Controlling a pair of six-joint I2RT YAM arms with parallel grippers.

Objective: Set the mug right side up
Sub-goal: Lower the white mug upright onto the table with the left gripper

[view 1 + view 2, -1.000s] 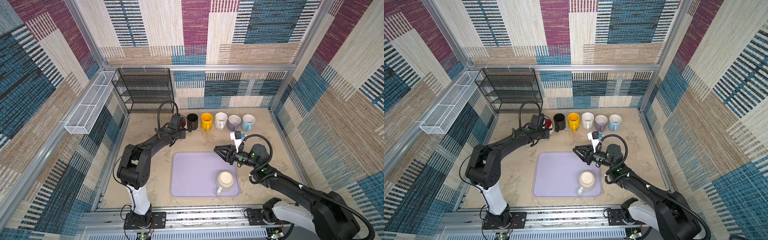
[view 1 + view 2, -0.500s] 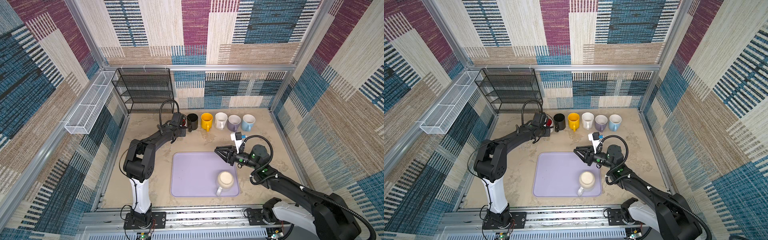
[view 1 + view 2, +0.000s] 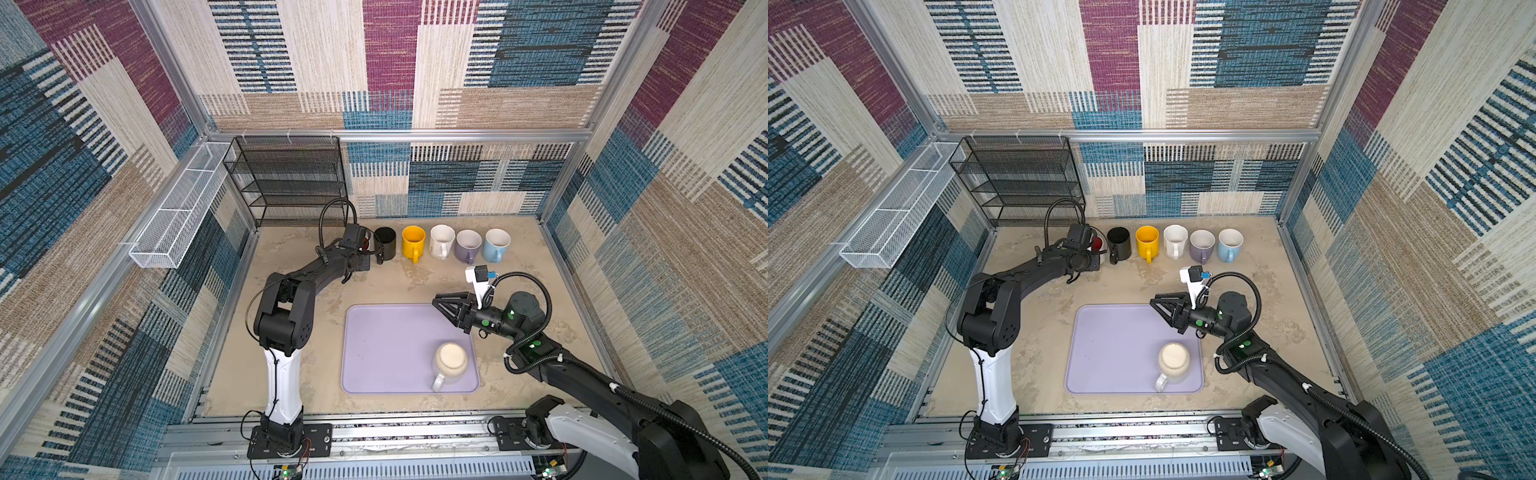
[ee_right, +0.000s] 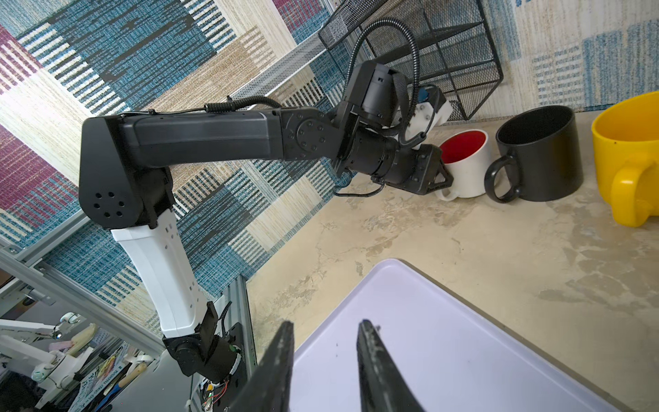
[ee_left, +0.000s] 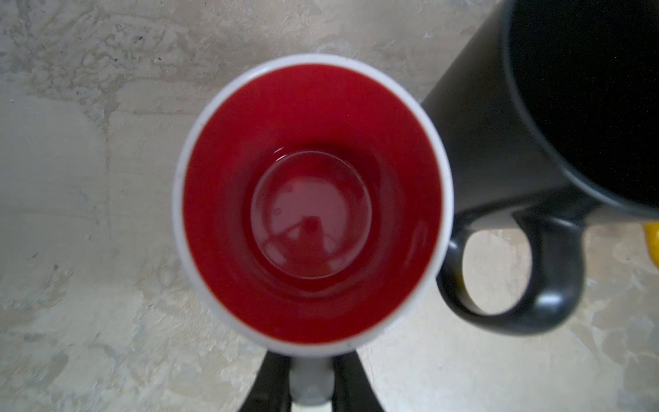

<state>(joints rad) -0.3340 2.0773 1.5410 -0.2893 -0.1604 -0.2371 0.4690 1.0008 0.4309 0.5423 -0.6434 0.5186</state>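
Mug (image 5: 313, 203), glossy red inside and white-rimmed, stands upright on mottled tabletop (image 5: 89, 178).

Crowded back of the counter (image 3: 415, 278): the red-lined mug (image 5: 313, 203) stands just beside, perhaps touching, the black mug (image 5: 481, 142). Open counter separates them from the lavender tray (image 3: 386, 345), bare save a cream mug (image 3: 451, 359) at one corner.
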